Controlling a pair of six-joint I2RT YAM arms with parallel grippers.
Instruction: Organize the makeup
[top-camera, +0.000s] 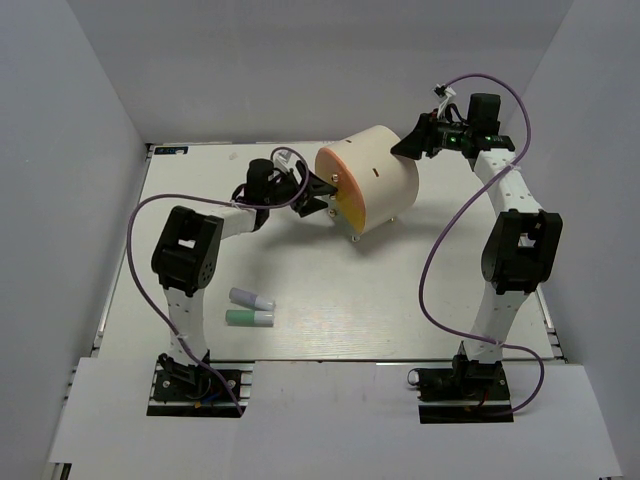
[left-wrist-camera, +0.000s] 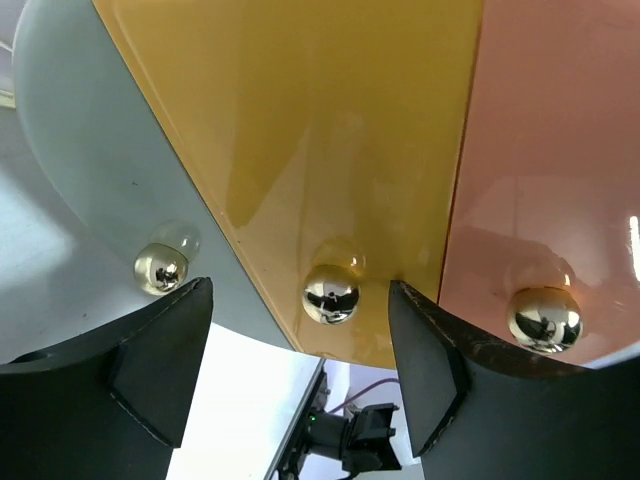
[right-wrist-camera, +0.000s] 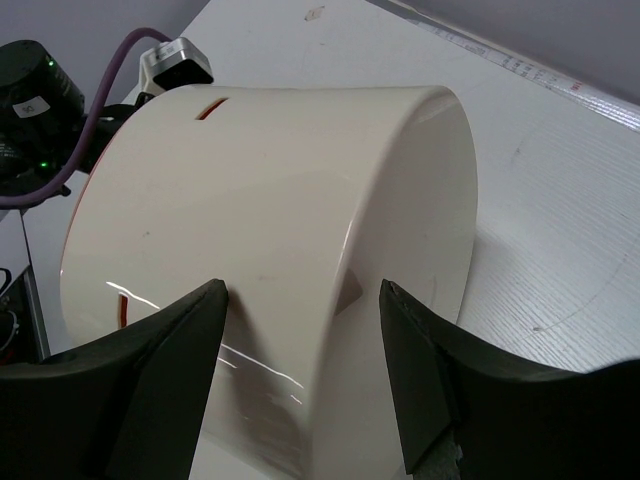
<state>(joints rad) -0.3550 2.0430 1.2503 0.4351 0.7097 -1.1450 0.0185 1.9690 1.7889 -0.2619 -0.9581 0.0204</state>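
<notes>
Two makeup tubes lie side by side on the table near the left arm's base, a lavender tube (top-camera: 251, 298) and a mint green tube (top-camera: 249, 318). Other makeup is out of view. The big cream drum (top-camera: 375, 175) lies on its side at the table's middle. Its orange face (top-camera: 337, 192) points left. My left gripper (top-camera: 318, 190) is open right at that face. In the left wrist view, the left gripper (left-wrist-camera: 300, 292) has a gold ball knob (left-wrist-camera: 330, 293) on the amber panel between its fingers, untouched. My right gripper (right-wrist-camera: 302, 292) is open astride the rim of the drum's cream wall (right-wrist-camera: 280, 170).
The drum's face shows a grey-blue panel (left-wrist-camera: 90, 150), an amber one (left-wrist-camera: 320, 120) and a pink one (left-wrist-camera: 560, 150), each with a gold knob. White walls close in the table (top-camera: 330, 290) on three sides. Purple cables loop beside both arms.
</notes>
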